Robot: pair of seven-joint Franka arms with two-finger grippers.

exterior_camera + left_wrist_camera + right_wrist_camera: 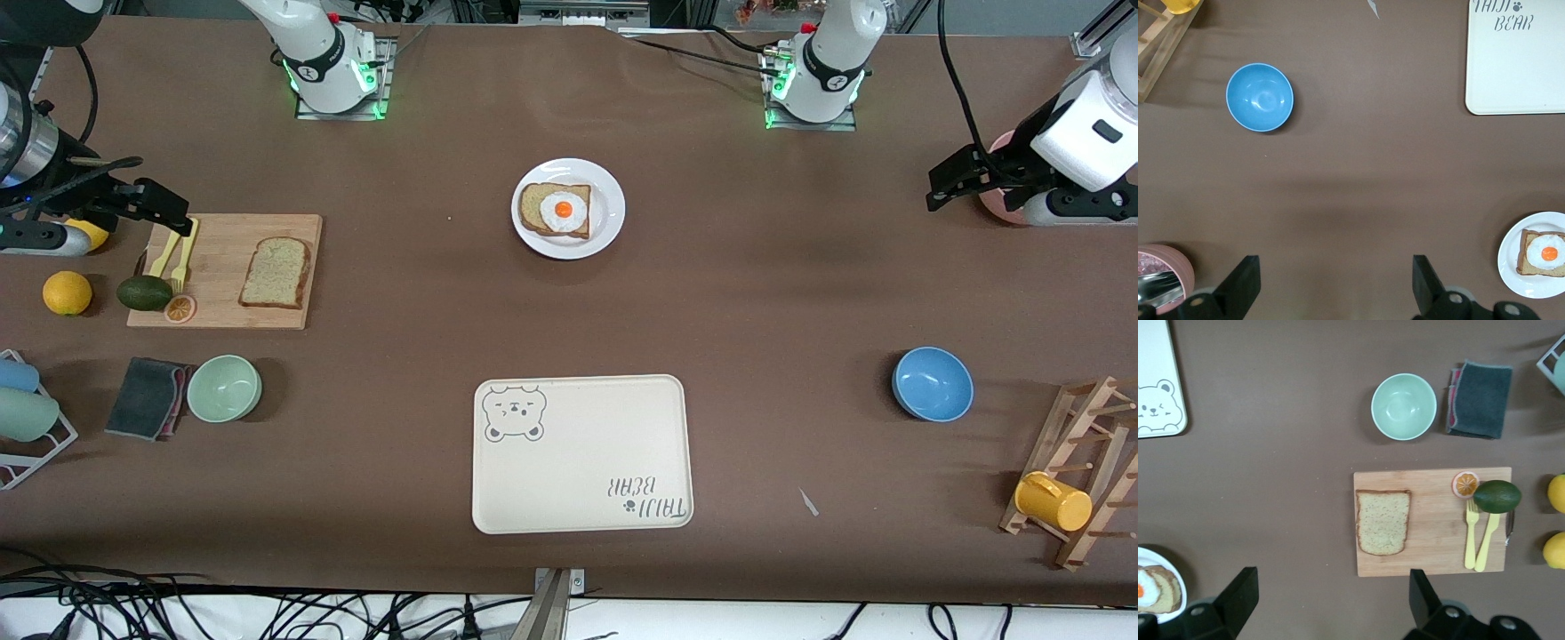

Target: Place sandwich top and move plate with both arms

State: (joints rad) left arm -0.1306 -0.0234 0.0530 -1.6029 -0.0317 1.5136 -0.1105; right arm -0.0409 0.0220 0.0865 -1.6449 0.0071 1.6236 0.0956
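The sandwich top (276, 273) lay flat on a wooden board (224, 311) toward the right arm's end of the table, untouched. Beside it on the board were a yellow fork, a yellow knife and an orange slice (180, 308), with an avocado (144, 292) at the board's edge. The plate (610, 203) sat mid-table near the arm bases and held a bread slice with a fried egg (563, 210) on it. A cream tray (582, 453) lay nearer the front camera than the plate, well apart from it.

The right gripper (169, 212) hung over the board's outer end, its fingers (1238, 593) spread wide and holding nothing. The left gripper (949, 184) hung over the left arm's end of the table, fingers (1243, 283) likewise spread and empty, just beside what looked like a pink bowl (1165, 273). A blue bowl (932, 383) sat nearer the front camera than that gripper's spot. A green bowl (224, 388) and a dark cloth (147, 396) lay nearer the front camera than the board.
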